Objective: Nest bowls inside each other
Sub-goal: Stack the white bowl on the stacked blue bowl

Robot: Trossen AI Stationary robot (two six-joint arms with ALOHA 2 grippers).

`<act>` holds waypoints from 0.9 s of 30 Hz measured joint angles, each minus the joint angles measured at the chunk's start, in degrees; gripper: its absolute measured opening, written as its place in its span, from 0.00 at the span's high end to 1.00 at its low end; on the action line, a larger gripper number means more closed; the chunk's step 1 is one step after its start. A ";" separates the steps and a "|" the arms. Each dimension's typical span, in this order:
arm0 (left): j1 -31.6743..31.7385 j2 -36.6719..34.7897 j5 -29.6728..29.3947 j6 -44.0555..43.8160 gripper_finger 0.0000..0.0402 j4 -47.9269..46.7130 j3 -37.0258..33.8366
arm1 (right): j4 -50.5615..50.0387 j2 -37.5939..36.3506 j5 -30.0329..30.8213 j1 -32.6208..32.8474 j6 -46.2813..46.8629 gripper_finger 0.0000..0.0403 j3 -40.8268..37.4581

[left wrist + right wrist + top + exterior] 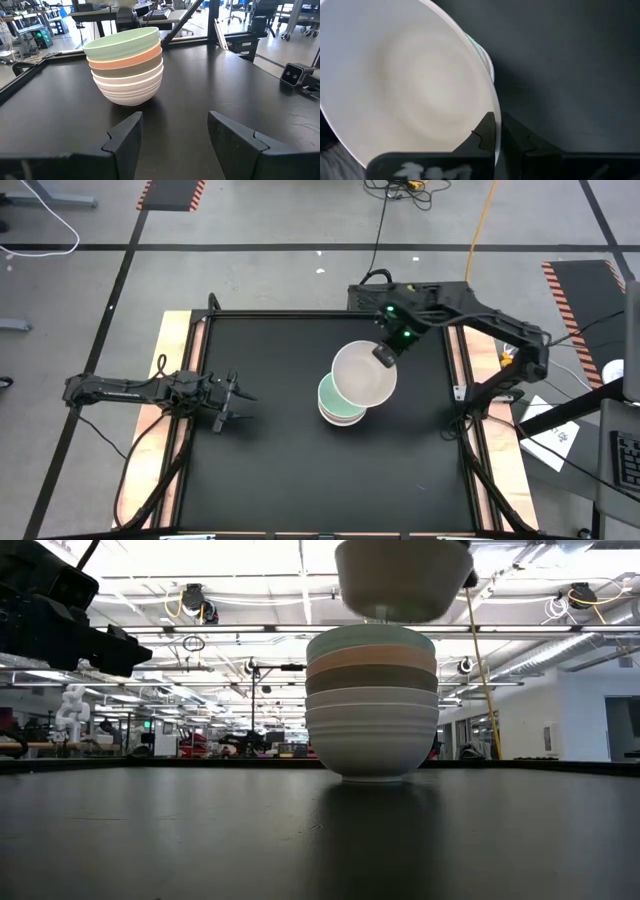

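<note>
A nested stack of bowls (pixel 372 705) rests by its white bottom bowl on the black table, right of centre (pixel 336 410). From top to bottom it is mint green, salmon-orange, grey-brown and two white. My right gripper (pixel 383 356) holds a cream-beige bowl (pixel 363 374) in the air, above the stack and a little toward the far right. In the low view that bowl (pixel 403 578) hovers clear of the mint rim. My left gripper (pixel 240 404) waits open near the table's left edge, and its wrist view faces the stack (pixel 127 65). My right gripper (pixel 497 122) pinches the cream-beige bowl's rim (pixel 496 136) on the side toward the table's far right. One finger (pixel 482 132) is inside the bowl and the other is outside its wall. The fingers come from above. The bowl is lifted clear, mouth up, above the stack.
The black table top (pixel 270 470) is framed by a raised dark rim with wooden edging (pixel 185 360). A small camera block (pixel 295 75) sits at the table's edge. Beyond the table are the floor, cables and lab furniture.
</note>
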 joint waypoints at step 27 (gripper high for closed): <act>0.00 0.00 -0.02 -0.20 0.44 0.00 0.00 | 4.09 10.88 -8.91 -1.65 -6.17 1.00 0.00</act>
